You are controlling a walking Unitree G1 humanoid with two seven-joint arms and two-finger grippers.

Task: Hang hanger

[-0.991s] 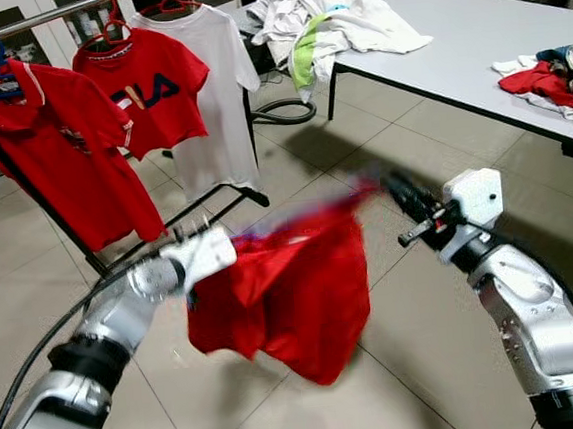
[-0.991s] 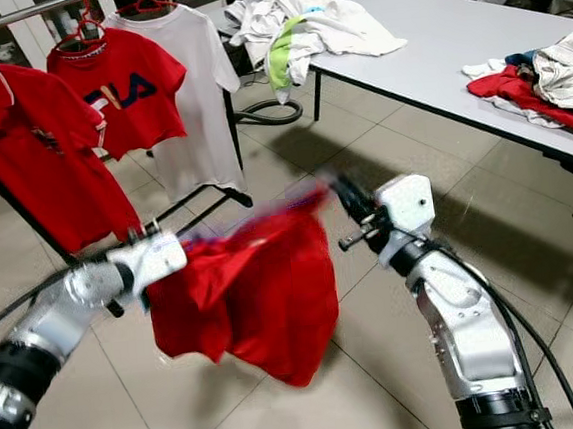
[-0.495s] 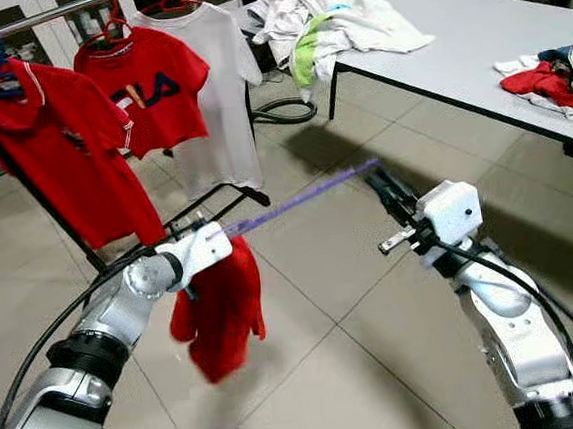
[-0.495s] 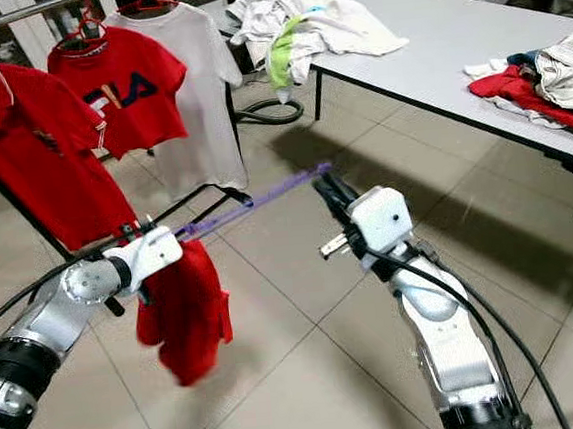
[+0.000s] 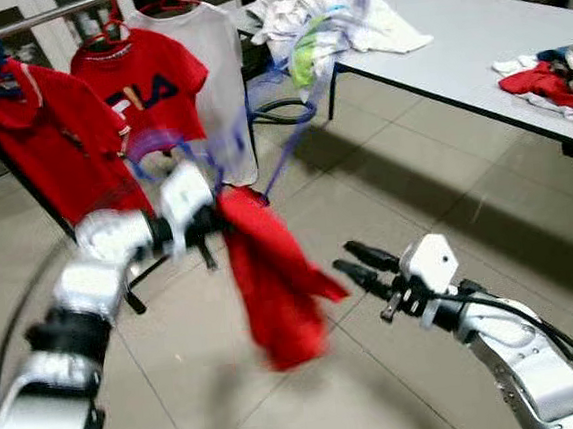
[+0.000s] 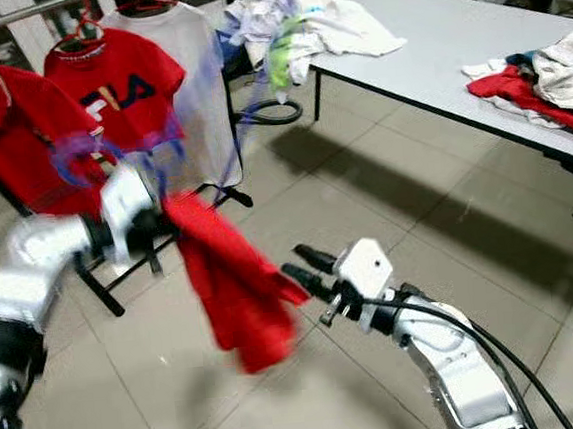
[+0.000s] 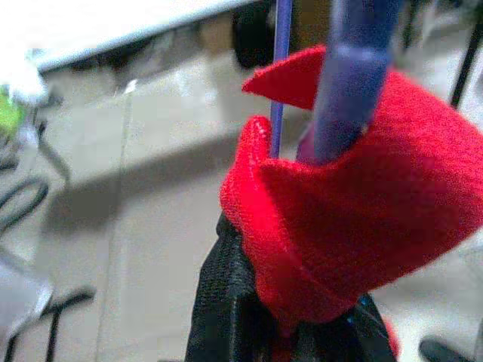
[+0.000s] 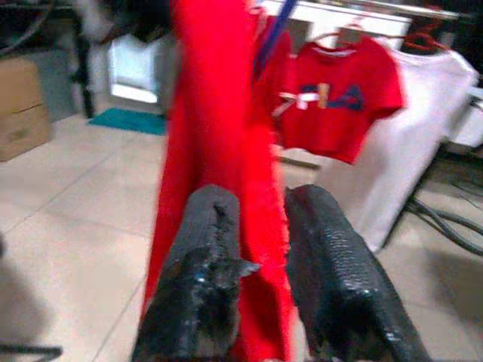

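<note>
One purple hanger (image 5: pixel 256 97), thin and blurred into a streaked loop, rises from the left tool (image 5: pixel 199 225) toward the rail, with a soft red garment (image 5: pixel 272 276) draped from it and hanging in a long limp fold above the tiled floor (image 5: pixel 364 178). In the left wrist view the black textured fingers (image 7: pixel 226 302) are clamped on the red cloth and the smooth purple plastic of the hanger, the fabric bunched into a curled collar around the bar.

The right tool (image 5: pixel 363 265) is held low and to the right of the garment, its two long black fingers parted with a clear gap between them; in the right wrist view the red cloth hangs just beyond the rough-surfaced fingertips (image 8: pixel 204 226), apart from them.

Behind the left arm stands a metal clothes rail (image 5: pixel 38 17) carrying a red polo shirt (image 5: pixel 39 136), a red shirt with dark lettering (image 5: pixel 150 91) and a white T-shirt (image 5: pixel 219 70), each on its own hanger. To the right, a pale flat surface (image 5: pixel 473 48) holds a crumpled heap of white and green laundry (image 5: pixel 340 19) and, further along, a small pile of red and light clothes (image 5: pixel 555 75).
</note>
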